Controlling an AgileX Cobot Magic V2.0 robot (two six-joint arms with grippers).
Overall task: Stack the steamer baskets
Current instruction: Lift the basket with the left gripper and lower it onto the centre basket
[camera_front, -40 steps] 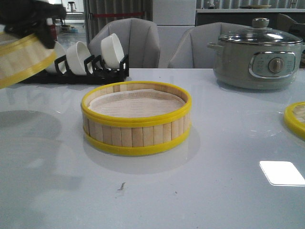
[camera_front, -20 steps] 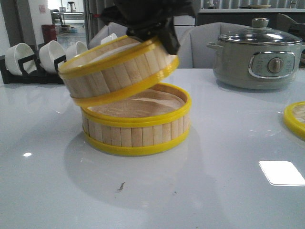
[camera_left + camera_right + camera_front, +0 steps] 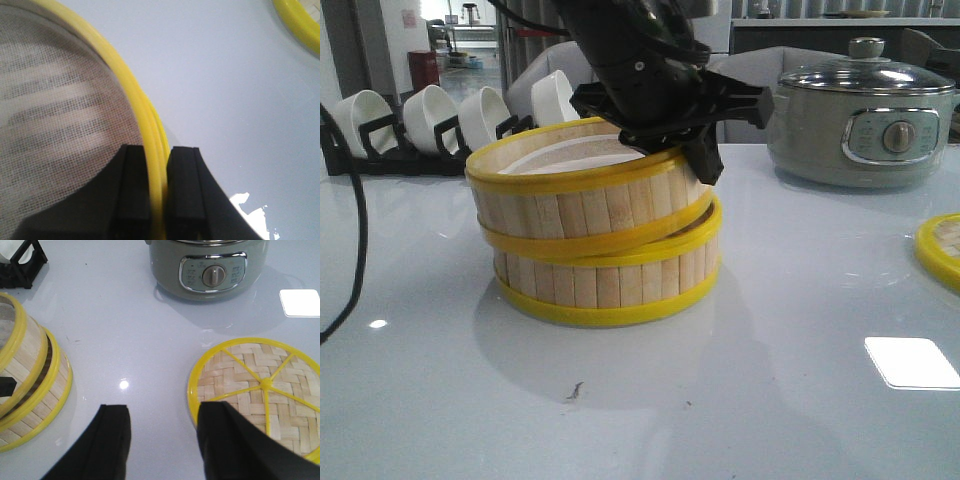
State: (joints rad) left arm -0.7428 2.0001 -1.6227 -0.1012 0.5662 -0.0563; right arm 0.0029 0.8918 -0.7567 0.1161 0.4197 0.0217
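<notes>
Front view gives me the left gripper [image 3: 695,140] clamped on the right-hand rim of the upper steamer basket [image 3: 575,195], which sits tilted on the lower steamer basket [image 3: 610,275] near the middle of the table [image 3: 800,400], its right side raised. In the left wrist view I see both fingers [image 3: 182,195] pinching the yellow rim, one inside against the white liner [image 3: 55,120]. My right gripper [image 3: 160,440] hangs with its fingers apart beside the woven lid [image 3: 257,390] near the right edge.
</notes>
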